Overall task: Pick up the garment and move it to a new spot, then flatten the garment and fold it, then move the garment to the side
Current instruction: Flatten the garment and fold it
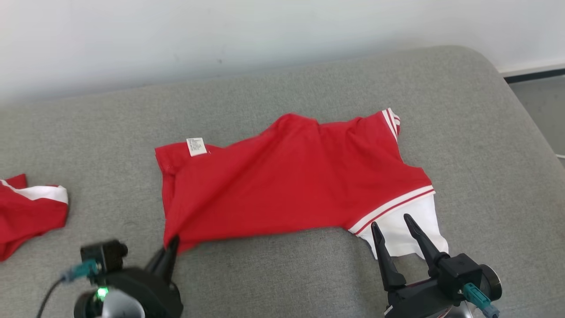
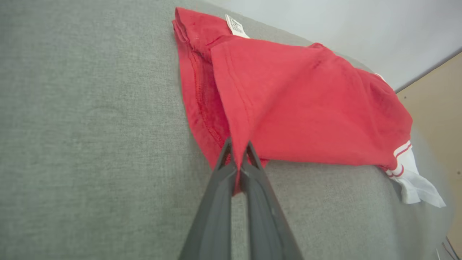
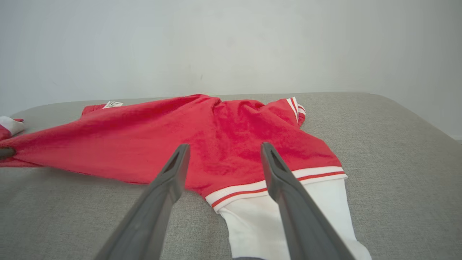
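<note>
A red garment [image 1: 291, 176] with white-striped cuffs and a white label lies spread on the grey cushion [image 1: 282, 92]. My left gripper [image 1: 172, 243] is shut on the garment's near left corner; in the left wrist view the red cloth [image 2: 288, 101] is pinched between the closed fingers of that gripper [image 2: 237, 150]. My right gripper [image 1: 390, 221] stands open over the white sleeve end [image 1: 406, 234] at the garment's near right. In the right wrist view the open right gripper [image 3: 223, 148] hovers above the striped cuff [image 3: 252, 187] with nothing between its fingers.
A second red and white piece of cloth [image 1: 26, 212] lies at the cushion's left edge. A pale wall [image 1: 220, 26] rises behind the cushion. The cushion's right edge drops to the floor [image 1: 543, 101].
</note>
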You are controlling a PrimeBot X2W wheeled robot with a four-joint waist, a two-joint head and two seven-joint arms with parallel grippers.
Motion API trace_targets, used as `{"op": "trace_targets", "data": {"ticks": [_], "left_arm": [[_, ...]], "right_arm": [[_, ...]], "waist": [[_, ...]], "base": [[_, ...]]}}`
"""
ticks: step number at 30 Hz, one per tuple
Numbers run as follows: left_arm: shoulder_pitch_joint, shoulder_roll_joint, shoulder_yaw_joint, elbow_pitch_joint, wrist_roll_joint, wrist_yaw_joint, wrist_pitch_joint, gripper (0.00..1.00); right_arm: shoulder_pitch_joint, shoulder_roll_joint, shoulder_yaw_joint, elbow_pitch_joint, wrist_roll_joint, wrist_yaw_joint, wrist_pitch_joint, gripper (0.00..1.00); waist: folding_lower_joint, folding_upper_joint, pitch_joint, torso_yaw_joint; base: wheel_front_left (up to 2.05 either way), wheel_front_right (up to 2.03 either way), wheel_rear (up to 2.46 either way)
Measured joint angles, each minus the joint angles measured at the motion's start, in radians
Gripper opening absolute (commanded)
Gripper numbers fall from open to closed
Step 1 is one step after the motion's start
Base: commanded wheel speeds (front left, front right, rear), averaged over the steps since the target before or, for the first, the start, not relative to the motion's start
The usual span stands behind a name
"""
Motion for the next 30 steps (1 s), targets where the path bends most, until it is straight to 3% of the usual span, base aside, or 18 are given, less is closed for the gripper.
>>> {"op": "trace_targets", "data": {"ticks": [11,12,13,14,26,30], "left_arm": [[0.174,-0.019,0.013,-0.086,-0.028,0.059,-0.008,0.00],[0.186,-0.024,0.016,-0.090,-0.030,0.062,-0.018,0.29],[0.194,-0.026,0.016,-0.095,-0.030,0.062,-0.026,0.81],[0.198,-0.026,0.015,-0.097,-0.027,0.062,-0.036,1.00],[0.251,-0.023,0.031,-0.084,0.064,0.048,-0.297,1.00],[0.292,-0.028,0.071,-0.125,0.130,0.039,-0.335,1.00]], "right_arm": [[0.015,0.000,-0.012,0.004,0.002,0.000,0.007,1.00],[0.018,0.000,-0.015,0.004,0.002,0.000,0.007,1.00],[0.020,0.000,-0.017,0.004,0.002,0.000,0.007,1.00],[0.023,0.000,-0.020,0.005,0.002,0.000,0.007,1.00],[0.043,-0.010,-0.072,-0.009,0.001,0.000,0.013,1.00],[0.050,-0.024,-0.108,-0.012,0.001,0.000,0.021,1.00]], "waist": [[0.0000,0.0000,-0.056,0.008],[-0.0001,0.0000,-0.061,0.008],[-0.0001,0.0000,-0.067,0.008],[-0.0001,0.0000,-0.071,0.008],[0.0000,0.0000,-0.129,0.033],[-0.0001,0.0000,-0.154,0.053]], "base": [[0.00,0.00,0.00],[0.00,0.00,0.00],[0.00,0.00,0.00],[0.00,0.00,0.00],[0.00,0.00,0.00],[0.00,0.00,0.00]]}}
